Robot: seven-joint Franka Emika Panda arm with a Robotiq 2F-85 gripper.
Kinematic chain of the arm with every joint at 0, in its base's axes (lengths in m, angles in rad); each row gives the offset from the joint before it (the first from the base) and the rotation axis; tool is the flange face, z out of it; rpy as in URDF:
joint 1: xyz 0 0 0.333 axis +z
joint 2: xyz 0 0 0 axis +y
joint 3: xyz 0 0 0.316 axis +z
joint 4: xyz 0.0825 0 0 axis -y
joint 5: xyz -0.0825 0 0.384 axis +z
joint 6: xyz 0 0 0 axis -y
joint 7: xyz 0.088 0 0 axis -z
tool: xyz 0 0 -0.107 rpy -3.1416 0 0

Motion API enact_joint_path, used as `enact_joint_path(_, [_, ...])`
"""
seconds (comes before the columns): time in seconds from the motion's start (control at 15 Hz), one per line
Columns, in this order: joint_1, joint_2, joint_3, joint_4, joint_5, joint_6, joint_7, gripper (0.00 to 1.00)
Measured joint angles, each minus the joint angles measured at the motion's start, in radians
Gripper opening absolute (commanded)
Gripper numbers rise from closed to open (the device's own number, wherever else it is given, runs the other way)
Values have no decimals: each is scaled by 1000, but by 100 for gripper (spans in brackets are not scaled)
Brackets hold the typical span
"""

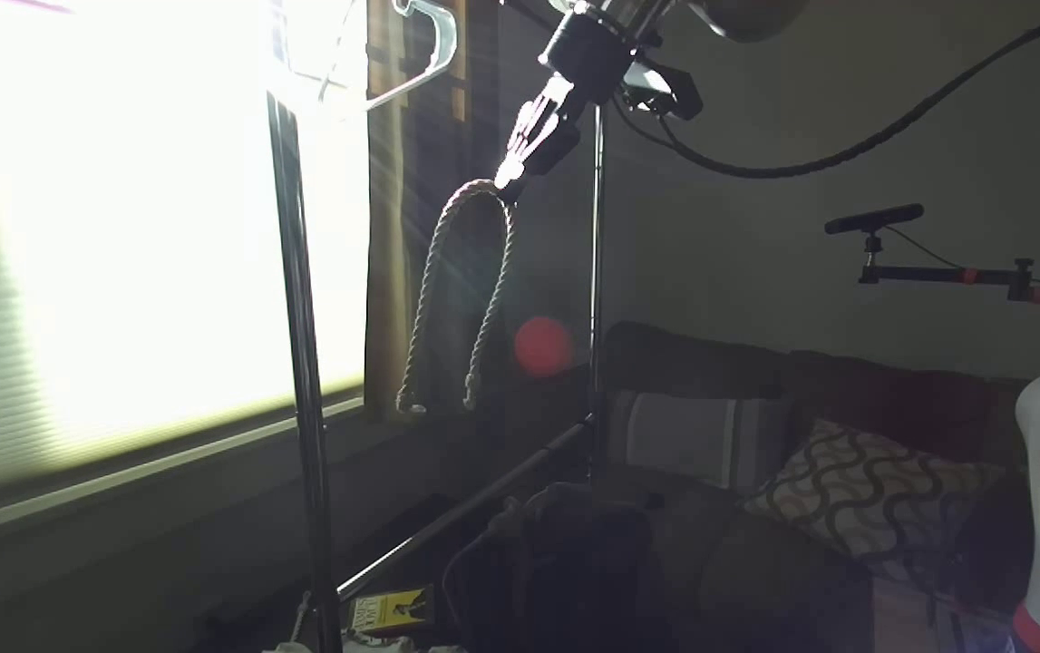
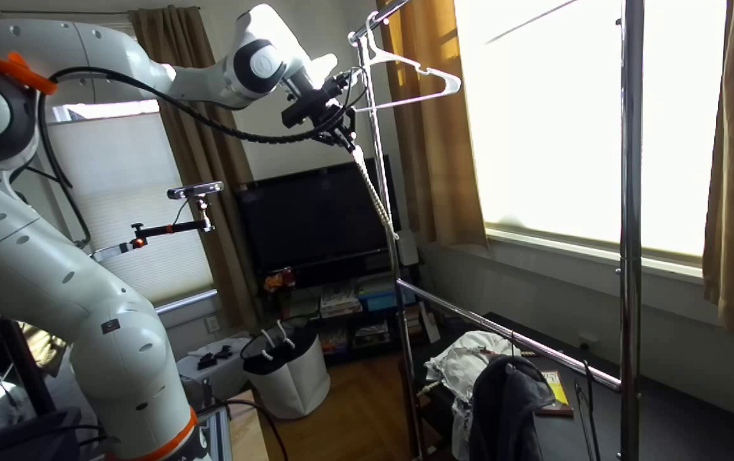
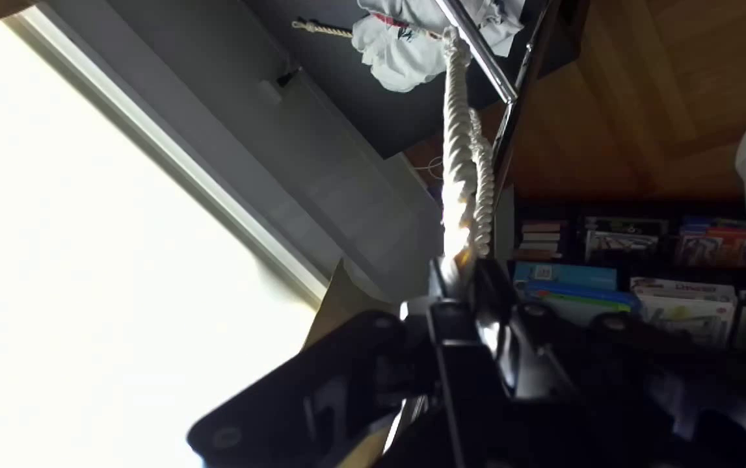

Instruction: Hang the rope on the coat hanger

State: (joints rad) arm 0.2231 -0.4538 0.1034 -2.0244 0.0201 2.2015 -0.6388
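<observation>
The pale twisted rope (image 1: 427, 277) hangs folded over at its top, with two legs dangling and knotted ends low. It also shows in an exterior view (image 2: 374, 197) and in the wrist view (image 3: 458, 143). My gripper (image 1: 509, 186) is shut on the rope near the top of its bend; it also shows in an exterior view (image 2: 352, 146) and in the wrist view (image 3: 462, 279). The white coat hanger (image 2: 409, 100) hangs from the rack's top bar. In an exterior view only part of the hanger (image 1: 445, 41) shows at the top edge, above and beside my gripper. The rope is apart from it.
A metal rack has upright poles (image 1: 302, 317), also seen in an exterior view (image 2: 631, 224), and a low crossbar (image 2: 507, 333). A black cable (image 2: 232, 132) runs along the arm. A camera on a boom (image 1: 873, 219) stands nearby. Dark clothing (image 2: 507, 410) lies below by the rack.
</observation>
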Motion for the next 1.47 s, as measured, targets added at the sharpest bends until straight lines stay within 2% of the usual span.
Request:
enact_joint_path(0.27, [-9,-92,-19,41,-9,15,67,3])
enact_joint_path(0.33, [-11,-110,-22,46,-12,35,86,11])
enact_joint_path(0.4, [-13,-124,-23,49,-25,46,91,11])
enact_joint_path(0.47, [-13,-134,-23,49,-36,48,94,3])
enact_joint_path(0.67, [-7,-135,-28,51,-39,55,100,3])
enact_joint_path(1.07, [24,-155,-94,91,2,182,113,3])
enact_joint_path(1.47, [64,-173,-120,110,40,349,139,3])
